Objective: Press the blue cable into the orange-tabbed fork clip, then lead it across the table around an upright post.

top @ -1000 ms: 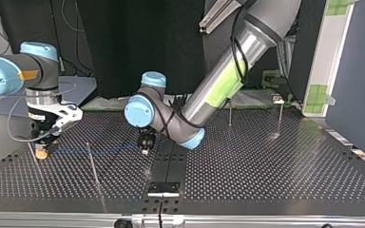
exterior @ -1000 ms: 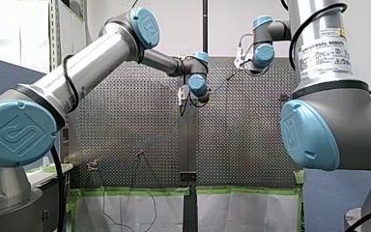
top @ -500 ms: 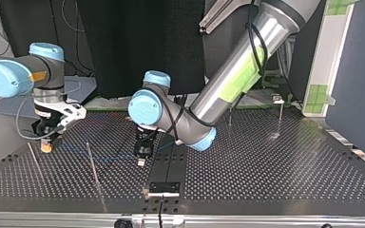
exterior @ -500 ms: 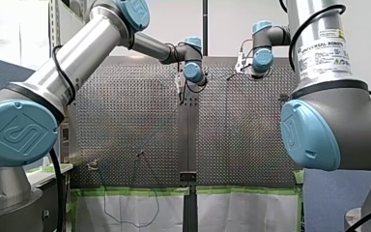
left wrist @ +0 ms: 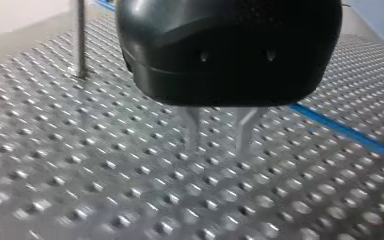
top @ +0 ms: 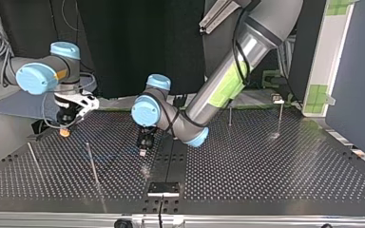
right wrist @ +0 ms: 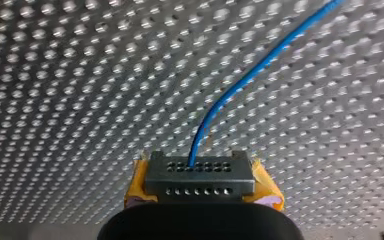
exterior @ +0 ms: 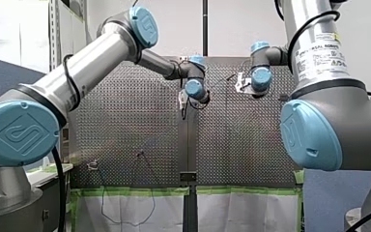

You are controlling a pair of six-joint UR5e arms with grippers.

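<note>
**Perforated table** (top: 266, 166) — dark metal, holes in a regular grid, two plates meeting at a central seam (top: 172, 159).

Standing or lying on it, by the top view:
- left outer post (top: 33, 159) and left inner post (top: 93, 167), both thin and upright, towards the near left
- right inner post (top: 230, 115) and right outer post (top: 280, 118), at the far right
- black bracket (top: 163, 188), at the near edge, on the seam
- blue cable (left wrist: 345, 132) — runs along the surface in the left wrist view

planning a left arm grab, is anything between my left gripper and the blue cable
Nothing visible does. In the left wrist view the open left gripper hangs over the perforated table; the blue cable lies beside it, only bare table between. The upright post stands off on the opposite side.
</note>
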